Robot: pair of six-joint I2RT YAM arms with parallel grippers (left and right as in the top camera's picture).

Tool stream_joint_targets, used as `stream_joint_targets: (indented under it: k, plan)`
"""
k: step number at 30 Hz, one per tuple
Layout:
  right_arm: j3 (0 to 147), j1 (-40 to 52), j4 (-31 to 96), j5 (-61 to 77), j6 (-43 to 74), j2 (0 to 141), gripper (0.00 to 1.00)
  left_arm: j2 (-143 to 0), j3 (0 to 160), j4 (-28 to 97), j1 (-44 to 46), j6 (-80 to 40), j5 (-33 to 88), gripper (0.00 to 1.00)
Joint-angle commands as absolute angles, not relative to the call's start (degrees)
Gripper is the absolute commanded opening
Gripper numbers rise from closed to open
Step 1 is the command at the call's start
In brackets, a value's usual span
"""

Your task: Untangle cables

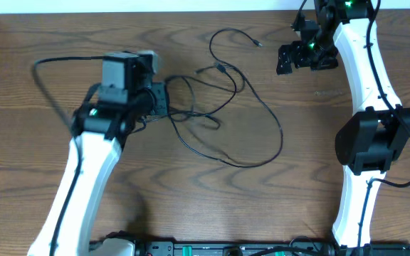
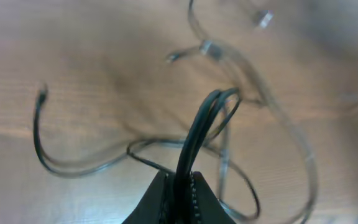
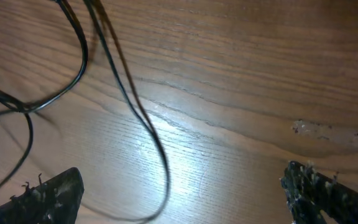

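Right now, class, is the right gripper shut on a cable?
No, the right gripper stands wide open; a black cable lies loose on the table.

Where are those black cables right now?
Overhead, the black cables sprawl mid-table between both arms, their left end pinched in the left gripper.

Brown wood-grain table; tangled black cables loop across middle.

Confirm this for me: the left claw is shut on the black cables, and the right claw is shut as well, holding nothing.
One thing is wrong: the right claw is wide open, not shut. The right wrist view shows its jaws far apart, gripping nothing. The rest stands: the left claw is shut on the black cables.
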State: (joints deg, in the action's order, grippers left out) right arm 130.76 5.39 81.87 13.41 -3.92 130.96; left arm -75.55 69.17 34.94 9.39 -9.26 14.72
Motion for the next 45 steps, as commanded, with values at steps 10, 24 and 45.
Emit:
stream_joint_targets:
  k: [10,24,45]
  plan:
    - [130.6,6.5,81.9,13.7,-3.3,130.3,0.99,-66.9,70.9,30.4,9.3,-11.7,14.9,0.08]
    - [130.6,6.9,81.8,13.7,-3.3,130.3,0.99,-66.0,70.9,22.3,9.3,-15.0,14.9,0.08]
    - [131.0,7.3,80.2,35.4,-11.6,127.1,0.92,-60.8,70.9,13.7,9.3,-24.7,13.7,0.08]
